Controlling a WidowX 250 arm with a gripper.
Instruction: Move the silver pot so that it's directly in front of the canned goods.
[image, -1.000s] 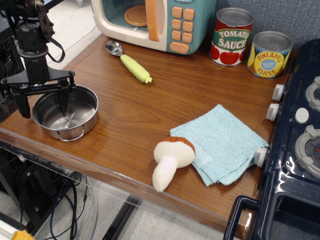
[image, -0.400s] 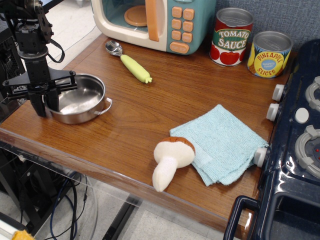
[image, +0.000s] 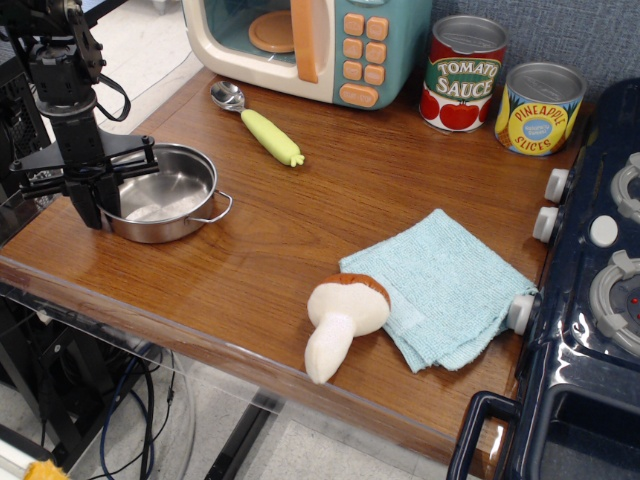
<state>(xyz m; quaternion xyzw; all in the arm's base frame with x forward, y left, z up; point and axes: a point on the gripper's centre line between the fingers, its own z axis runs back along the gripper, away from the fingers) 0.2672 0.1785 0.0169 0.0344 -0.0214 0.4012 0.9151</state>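
Observation:
The silver pot (image: 172, 193) is at the left end of the wooden table (image: 330, 200), tilted a little, with one wire handle pointing right. My gripper (image: 97, 206) comes down from above and is shut on the pot's left rim. The canned goods stand at the back right: a red-and-green Tomato Sauce can (image: 462, 75) and a yellow-and-blue Pineapple Slices can (image: 538, 108). They are far from the pot, across the table.
A toy microwave (image: 310, 40) stands at the back. A spoon with a green handle (image: 262, 127) lies in front of it. A light blue cloth (image: 440, 285) and a plush mushroom (image: 340, 318) lie near the front edge. A dark toy stove (image: 600, 300) borders the right side.
My gripper went from open astride the pot's left rim to shut on it. The pot has shifted right and slightly back, and its handle has swung round to the right.

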